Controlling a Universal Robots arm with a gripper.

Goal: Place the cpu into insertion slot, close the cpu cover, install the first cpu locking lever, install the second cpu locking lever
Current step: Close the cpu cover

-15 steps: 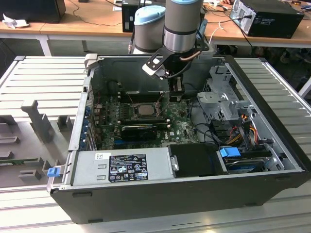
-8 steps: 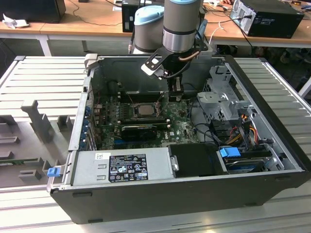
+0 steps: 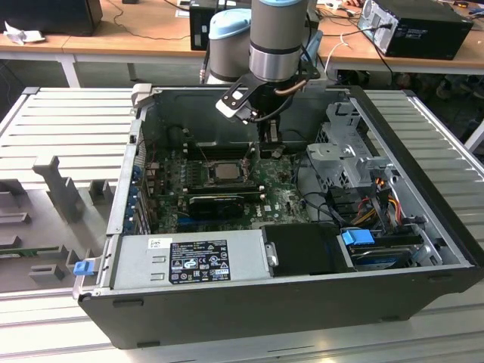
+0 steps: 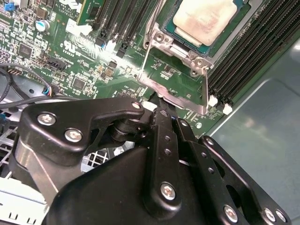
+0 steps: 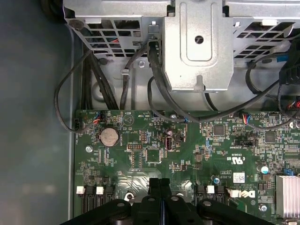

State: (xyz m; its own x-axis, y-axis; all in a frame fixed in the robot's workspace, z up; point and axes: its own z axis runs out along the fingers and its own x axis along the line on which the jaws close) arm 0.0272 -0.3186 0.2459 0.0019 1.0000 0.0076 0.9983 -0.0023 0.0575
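Note:
The cpu [image 4: 204, 18] lies flat in the insertion slot, its pale metal top showing through the window of the cpu cover [image 4: 165, 41], which is down over it. In the exterior view the cpu [image 3: 224, 171] sits mid-board. A thin silver locking lever [image 4: 144, 58] runs along the socket's side and ends in a flat tab [image 4: 180, 98]. My gripper [image 4: 157, 99] is shut, its black fingertips together right at that tab. In the exterior view the gripper [image 3: 270, 142] hangs over the green board just to the right of the socket. The first wrist view shows the fingers [image 5: 153, 187] pressed side by side.
Black memory slots [image 4: 243, 61] flank the socket. A metal drive cage [image 5: 197, 47] and black cables [image 5: 157, 70] stand close beside the gripper. A long black ridged card [image 3: 215, 203] and the power supply [image 3: 197, 261] lie nearer the case's front wall.

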